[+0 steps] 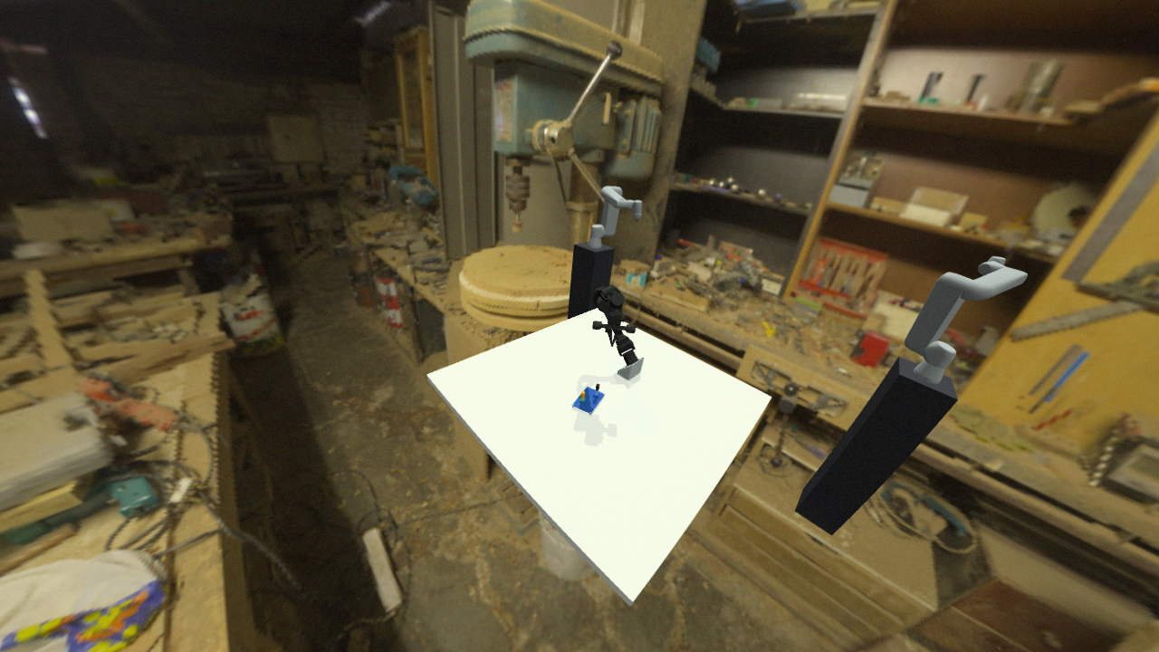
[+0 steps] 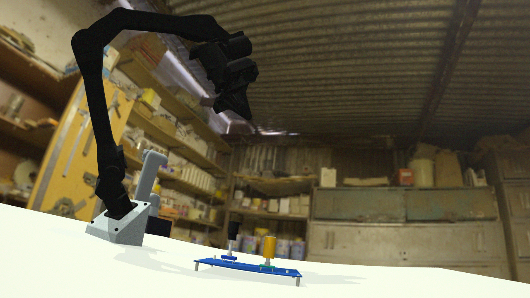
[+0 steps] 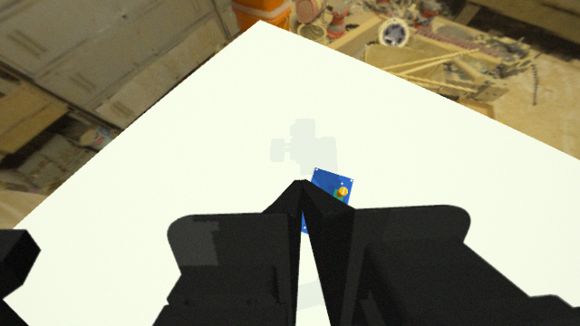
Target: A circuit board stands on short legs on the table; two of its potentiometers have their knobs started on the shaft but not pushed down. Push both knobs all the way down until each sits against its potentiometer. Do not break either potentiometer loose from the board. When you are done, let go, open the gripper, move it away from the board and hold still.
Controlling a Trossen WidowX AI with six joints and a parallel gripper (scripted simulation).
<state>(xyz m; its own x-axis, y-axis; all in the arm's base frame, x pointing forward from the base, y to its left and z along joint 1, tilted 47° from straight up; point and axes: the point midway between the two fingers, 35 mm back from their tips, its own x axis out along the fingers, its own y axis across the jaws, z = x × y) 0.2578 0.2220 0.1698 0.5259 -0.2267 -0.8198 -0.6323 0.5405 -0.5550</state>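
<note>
Circuit board (image 2: 247, 265) first: you will find the blue board standing on its short metal legs on the white surface (image 2: 74, 266), a little way in front of the arm's grey base (image 2: 118, 224). On the exterior view you see two knobs rising from it. The black knob (image 2: 232, 230) sits high on a pale shaft above a small blue potentiometer (image 2: 229, 257), with bare shaft showing beneath it. The yellow knob (image 2: 269, 246) stands to its right over a green potentiometer (image 2: 266, 265), also with a short gap of shaft below. No lettering or brand mark can be read on the board or its parts; they are too small for that.

Look up and you see the pincer (image 2: 246, 115) high above the board, pointing down, its tips pressed together with nothing between them. From the wrist view the two black fingers meet in a point, and just past that point you glimpse the board's blue corner with the yellow knob (image 3: 343, 191) seen from above; the black knob is hidden behind the fingers. The arm's shadow lies on the surface beyond the board.

Around the surface you have a cluttered workshop: a drill press (image 1: 559, 121), shelves and benches. Nothing written there is readable.
</note>
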